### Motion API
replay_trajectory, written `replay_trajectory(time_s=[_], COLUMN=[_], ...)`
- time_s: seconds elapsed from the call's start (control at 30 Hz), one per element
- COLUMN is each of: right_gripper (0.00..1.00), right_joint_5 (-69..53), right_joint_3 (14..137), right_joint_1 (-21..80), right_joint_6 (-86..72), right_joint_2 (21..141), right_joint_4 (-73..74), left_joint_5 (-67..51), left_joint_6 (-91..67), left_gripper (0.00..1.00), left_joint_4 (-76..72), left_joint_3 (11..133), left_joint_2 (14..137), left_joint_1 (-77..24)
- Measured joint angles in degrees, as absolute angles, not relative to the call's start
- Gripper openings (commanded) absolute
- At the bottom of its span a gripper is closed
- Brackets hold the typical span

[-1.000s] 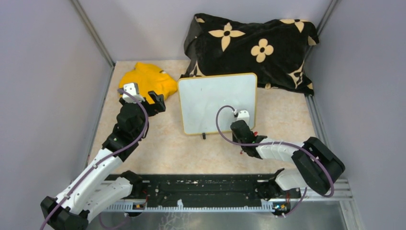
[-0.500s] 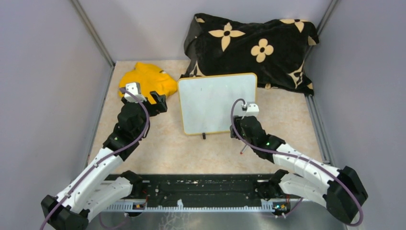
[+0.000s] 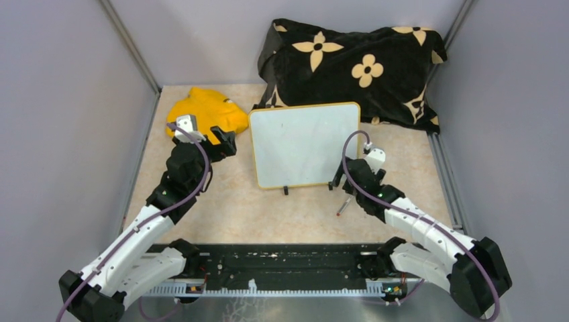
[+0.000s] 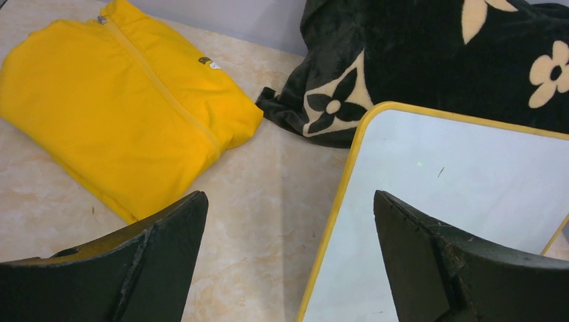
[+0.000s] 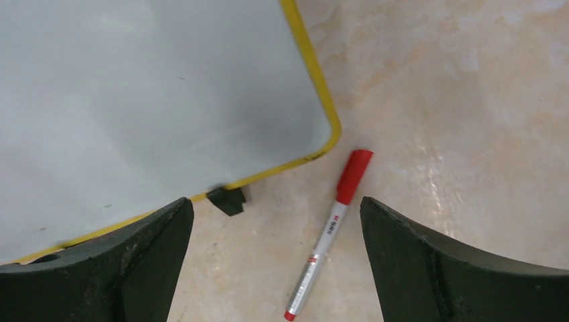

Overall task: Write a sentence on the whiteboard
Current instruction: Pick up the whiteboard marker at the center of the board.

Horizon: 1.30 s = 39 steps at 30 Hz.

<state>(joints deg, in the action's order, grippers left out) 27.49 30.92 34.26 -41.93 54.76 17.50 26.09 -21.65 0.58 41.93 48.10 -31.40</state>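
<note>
Even, diffuse illumination, apparently from overhead; shadows are short and soft-edged. In the top view the whiteboard (image 3: 305,144) reads pale grey without glare, while the dark blanket (image 3: 349,64) loses fold detail in its blacks. In the right wrist view the tabletop (image 5: 470,134) carries a mild sheen at upper right, and a soft grey shadow lies on the whiteboard's lower corner. Both wrist views render the near tool fingers (image 4: 154,261) as dark, slightly soft masses; the red marker (image 5: 332,228) is sharp.

Bare tabletop (image 3: 235,201) is found before the whiteboard (image 3: 305,144), broken by a red marker (image 5: 326,235) off its right corner. Rear is blocked by a floral blanket (image 3: 355,64), far left by a yellow jacket (image 3: 208,111).
</note>
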Motion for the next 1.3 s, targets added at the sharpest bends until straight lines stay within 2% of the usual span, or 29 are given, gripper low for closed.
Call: replay_trajectory(time_s=[0.17,0.27,0.33,0.43,0.53,1.0,1.3], right_gripper=[0.91,0.86,0.78,0.57,0.47,0.36,0.20], right_joint_5=[29.0,29.0,28.8,28.4,27.6,26.4,26.0], right_joint_3=[31.7,31.7,31.5,31.1,30.7,27.6,27.6], right_joint_1=[34.0,34.0,34.0,34.0,33.9,32.3,32.0], right_joint_6=[-47.3,-50.3,-51.7,-52.8,-52.8,-52.8,-52.0], right_joint_2=[58.1,59.2,59.4,59.4,60.6,66.4,67.7], right_joint_4=[25.1,28.0,28.6,28.5,27.7,24.0,21.0], left_joint_5=[27.6,27.7,27.9,28.2,28.3,28.2,27.3], left_joint_6=[-24.0,-24.4,-24.4,-24.4,-24.5,-24.6,-24.6], left_gripper=[0.99,0.99,0.99,0.99,0.99,0.99,0.99], left_joint_4=[0.5,0.4,0.4,0.4,0.4,0.4,0.4], left_joint_3=[41.9,41.6,41.2,41.1,41.1,40.8,40.6], left_joint_2=[48.1,47.7,47.2,46.8,46.5,46.0,46.1], left_joint_1=[-31.4,-31.4,-31.4,-31.4,-31.4,-31.4,-31.4])
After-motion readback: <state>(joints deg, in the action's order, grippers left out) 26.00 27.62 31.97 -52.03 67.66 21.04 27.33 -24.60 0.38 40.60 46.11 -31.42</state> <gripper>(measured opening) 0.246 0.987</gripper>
